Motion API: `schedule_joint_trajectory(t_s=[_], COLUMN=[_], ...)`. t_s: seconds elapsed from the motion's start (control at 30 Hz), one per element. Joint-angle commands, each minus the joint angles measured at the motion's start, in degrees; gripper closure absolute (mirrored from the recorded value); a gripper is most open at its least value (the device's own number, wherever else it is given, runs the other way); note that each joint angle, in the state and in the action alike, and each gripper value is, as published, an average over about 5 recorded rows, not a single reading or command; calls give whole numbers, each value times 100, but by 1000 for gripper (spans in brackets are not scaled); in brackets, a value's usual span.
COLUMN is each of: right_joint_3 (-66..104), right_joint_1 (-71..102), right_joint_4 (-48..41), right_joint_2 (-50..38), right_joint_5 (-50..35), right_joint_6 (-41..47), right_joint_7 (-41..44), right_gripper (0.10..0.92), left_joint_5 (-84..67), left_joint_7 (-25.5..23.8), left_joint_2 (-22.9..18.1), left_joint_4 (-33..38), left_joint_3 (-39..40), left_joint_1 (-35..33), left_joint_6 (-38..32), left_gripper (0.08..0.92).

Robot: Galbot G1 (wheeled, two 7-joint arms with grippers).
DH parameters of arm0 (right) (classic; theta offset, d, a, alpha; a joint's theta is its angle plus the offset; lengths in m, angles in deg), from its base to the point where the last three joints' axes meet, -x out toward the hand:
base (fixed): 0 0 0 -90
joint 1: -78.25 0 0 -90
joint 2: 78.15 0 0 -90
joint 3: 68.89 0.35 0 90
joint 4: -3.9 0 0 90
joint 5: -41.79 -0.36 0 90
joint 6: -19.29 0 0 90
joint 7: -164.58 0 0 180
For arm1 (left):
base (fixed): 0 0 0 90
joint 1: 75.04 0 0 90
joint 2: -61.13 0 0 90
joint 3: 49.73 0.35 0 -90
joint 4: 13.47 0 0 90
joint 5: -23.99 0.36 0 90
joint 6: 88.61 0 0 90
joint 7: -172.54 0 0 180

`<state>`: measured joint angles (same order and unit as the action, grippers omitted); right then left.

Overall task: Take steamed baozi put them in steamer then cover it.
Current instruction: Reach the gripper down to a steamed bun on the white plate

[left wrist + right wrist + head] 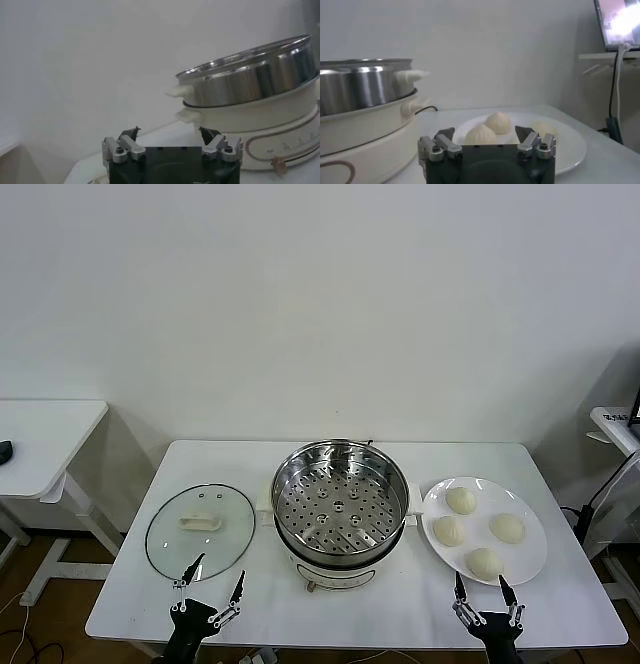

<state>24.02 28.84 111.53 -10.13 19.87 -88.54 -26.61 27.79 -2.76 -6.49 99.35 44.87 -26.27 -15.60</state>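
Several pale baozi (461, 500) lie on a white plate (532, 562) at the table's right; the right wrist view shows the nearest baozi (482, 135) just past the jaws. The steel steamer (340, 496) stands mid-table with its perforated tray bare; its wall (250, 75) shows in the left wrist view. The glass cover (200, 530) lies flat to its left. My left gripper (215, 580) hangs open over the cover's near edge. My right gripper (479, 587) is open at the plate's near edge. Neither holds anything.
A second white table (40, 439) stands off to the left. At the far right are a stand with a screen (619, 20) and a hanging cable (615, 95). The table's front edge runs just under both grippers.
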Motion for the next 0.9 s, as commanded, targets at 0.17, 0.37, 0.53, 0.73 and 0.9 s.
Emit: schedule_joint_trajectory(t_s=[0.17,0.37,0.53,0.73,0.9], right_joint_3=[168,-195,-1059,-2302,-3442], right_joint_1=[-1317,-3064,-4574,-6190,-7191], right_joint_4=[-149,-1075,-2128,-3595,-4585], right_joint_2=[-906,-1704,-2279,-2769,-3084], right_joint_5=[-611,-1354,-1880,-2149,-1831], right_joint_6=[1084,1459,1536,1524,1502], right_joint_7=[-276,-190,202,1206,3280], right_gripper=[203,203,203,203,203], left_joint_5=[-15,-55,-98,-120,-120], left_joint_7=[59,126,132,135,137], left_joint_2=[-5,-34,-32,-38,-70], left_joint_4=[373,545,605,656,714], left_joint_3=[48,59,39,28,53], left_joint_1=[19,108,136,132,120], left_joint_6=[-272,-491,-509,-521,-513], left_gripper=[177,177,177,177,177])
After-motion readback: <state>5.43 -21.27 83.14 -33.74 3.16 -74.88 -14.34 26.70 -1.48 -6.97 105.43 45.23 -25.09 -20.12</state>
